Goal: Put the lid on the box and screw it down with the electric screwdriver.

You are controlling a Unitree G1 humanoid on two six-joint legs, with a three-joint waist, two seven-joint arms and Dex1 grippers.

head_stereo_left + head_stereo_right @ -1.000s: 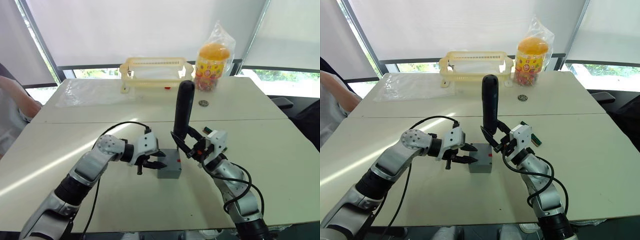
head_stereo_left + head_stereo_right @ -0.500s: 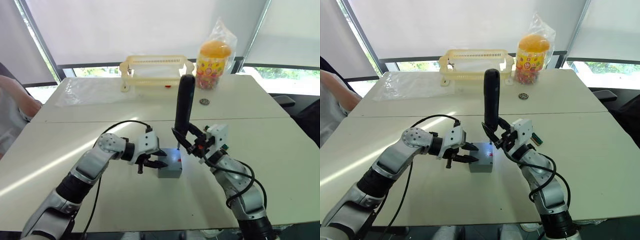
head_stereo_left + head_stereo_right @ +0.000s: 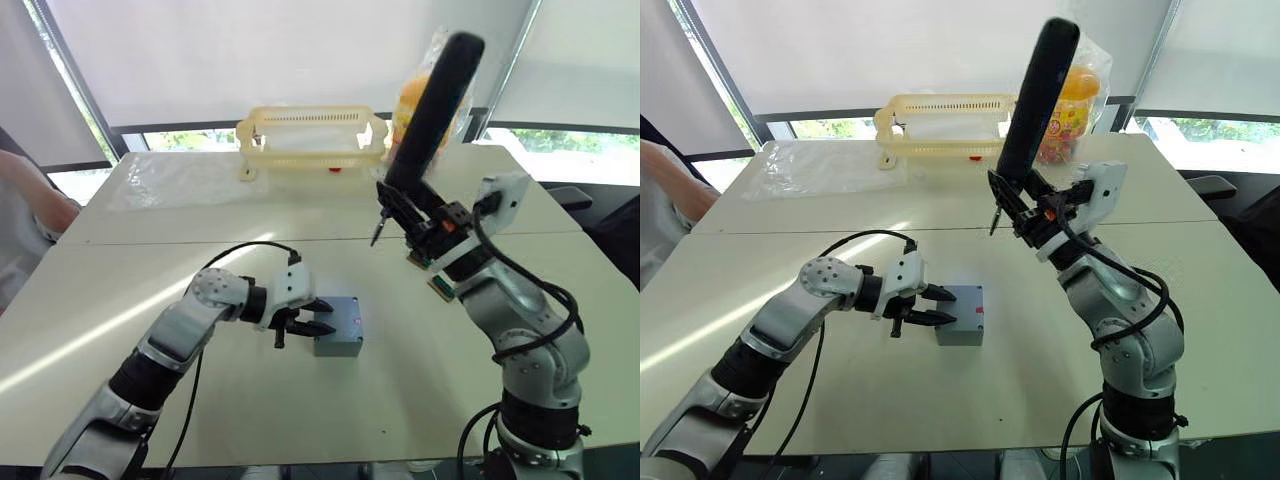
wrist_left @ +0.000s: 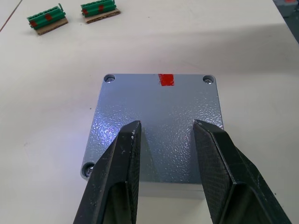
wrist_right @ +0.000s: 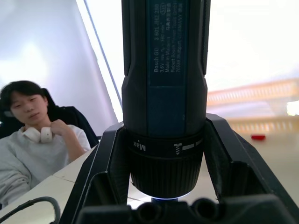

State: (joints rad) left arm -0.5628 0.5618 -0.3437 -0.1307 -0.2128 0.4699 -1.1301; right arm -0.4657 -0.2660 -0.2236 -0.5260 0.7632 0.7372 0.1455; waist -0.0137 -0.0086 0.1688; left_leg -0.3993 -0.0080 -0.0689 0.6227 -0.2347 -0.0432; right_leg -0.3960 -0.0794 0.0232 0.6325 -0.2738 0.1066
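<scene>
The box (image 3: 339, 327), with the lid (image 4: 156, 121) seated on it, is resting on the surface (image 3: 500, 350). The left gripper (image 3: 310, 318) is lying over the lid's left edge, fingers (image 4: 122, 168) apart. The right gripper (image 3: 1035, 212), fingers clamped on the screwdriver (image 3: 1032, 95), is hanging well above and beyond the box; the tool's long axis is tilting, bit aiming down toward the box.
</scene>
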